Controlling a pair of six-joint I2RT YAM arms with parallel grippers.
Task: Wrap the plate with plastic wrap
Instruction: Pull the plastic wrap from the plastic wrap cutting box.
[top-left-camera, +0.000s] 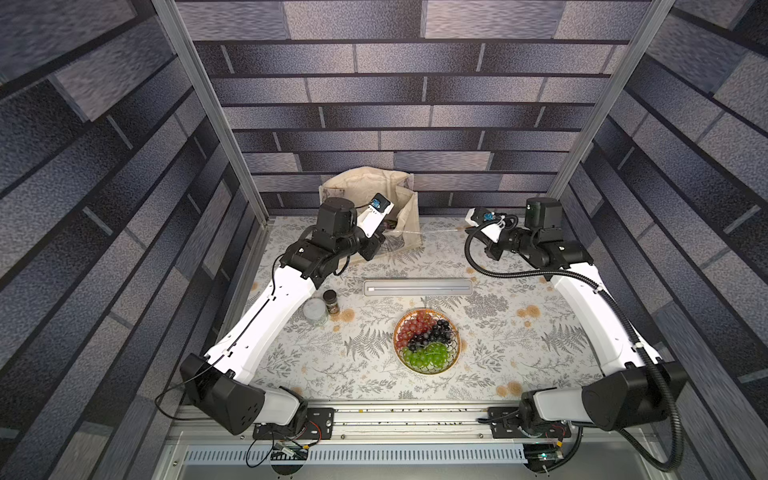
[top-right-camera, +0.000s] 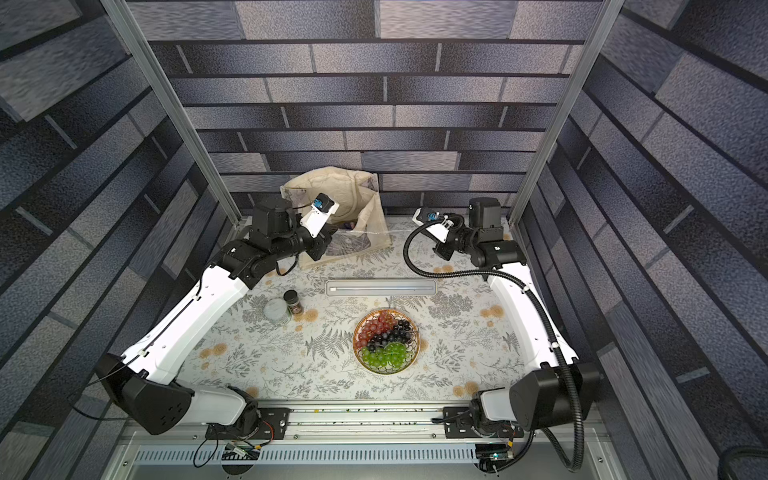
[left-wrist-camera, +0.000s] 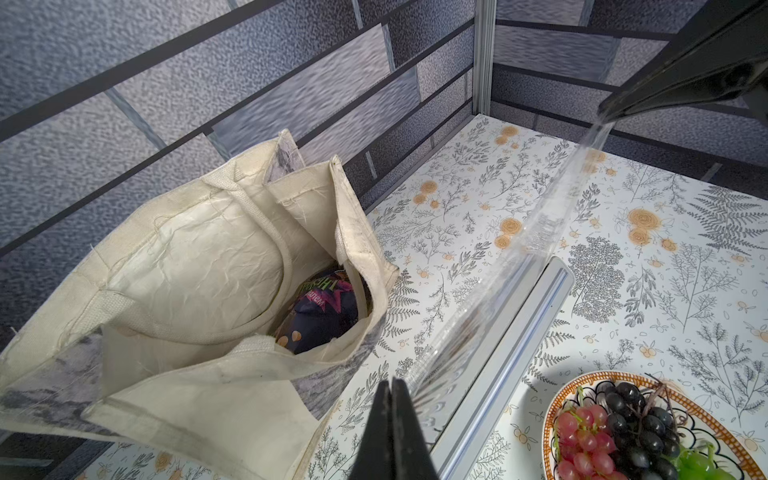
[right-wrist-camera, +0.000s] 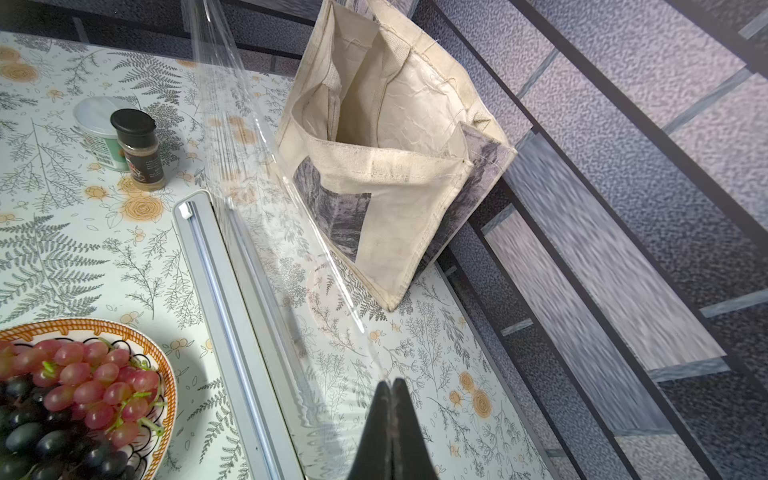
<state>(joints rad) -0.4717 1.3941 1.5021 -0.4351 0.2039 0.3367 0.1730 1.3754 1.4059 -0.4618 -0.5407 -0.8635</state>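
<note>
The plate (top-left-camera: 428, 371) (top-right-camera: 386, 371) with a gold patterned rim holds red, dark and green grapes at the table's middle front. Behind it lies the long cream-and-grey dispenser box (top-left-camera: 417, 287) (left-wrist-camera: 511, 357) (right-wrist-camera: 224, 299). A sheet of clear plastic wrap (left-wrist-camera: 498, 291) (right-wrist-camera: 249, 166) rises from the box and stretches taut between both grippers, above and behind it. My left gripper (left-wrist-camera: 391, 380) is shut on one corner of the film, close to the tote bag. My right gripper (right-wrist-camera: 391, 380) (left-wrist-camera: 609, 111) is shut on the other corner, towards the back right.
An open cream tote bag (top-left-camera: 365, 195) with a dark packet inside stands at the back, just behind the film. A white-lidded tub (top-left-camera: 314, 311) and a small spice jar (top-left-camera: 331, 303) stand left of the plate. Enclosure walls close in the back and sides.
</note>
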